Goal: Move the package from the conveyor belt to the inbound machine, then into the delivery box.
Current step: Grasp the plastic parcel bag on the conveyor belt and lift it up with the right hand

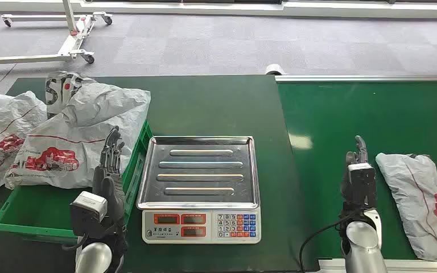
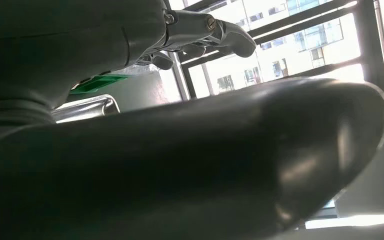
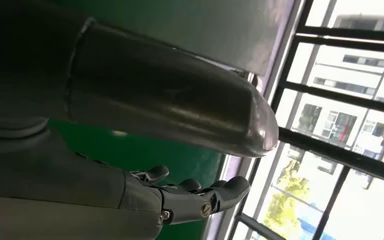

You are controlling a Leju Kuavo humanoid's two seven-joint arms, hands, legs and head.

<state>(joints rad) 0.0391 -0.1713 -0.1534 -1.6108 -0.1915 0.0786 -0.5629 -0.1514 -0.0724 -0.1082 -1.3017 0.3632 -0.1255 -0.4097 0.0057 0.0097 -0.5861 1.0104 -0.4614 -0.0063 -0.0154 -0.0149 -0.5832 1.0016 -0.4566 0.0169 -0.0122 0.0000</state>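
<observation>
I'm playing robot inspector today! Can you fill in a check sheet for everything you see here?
Surface: dark green table; brighter green conveyor belt on its right.
Job's things: grey package lies on the belt; scale with bare steel tray; green delivery box holding filled bags.
Clutter: nothing seen.
Hands: left hand by the box, holding nothing; right hand beside the package, apart from it, holding nothing.
Cables: black cable at the right wrist.
Surroundings: grey carpet, white wheeled frame; windows in the wrist views.
</observation>
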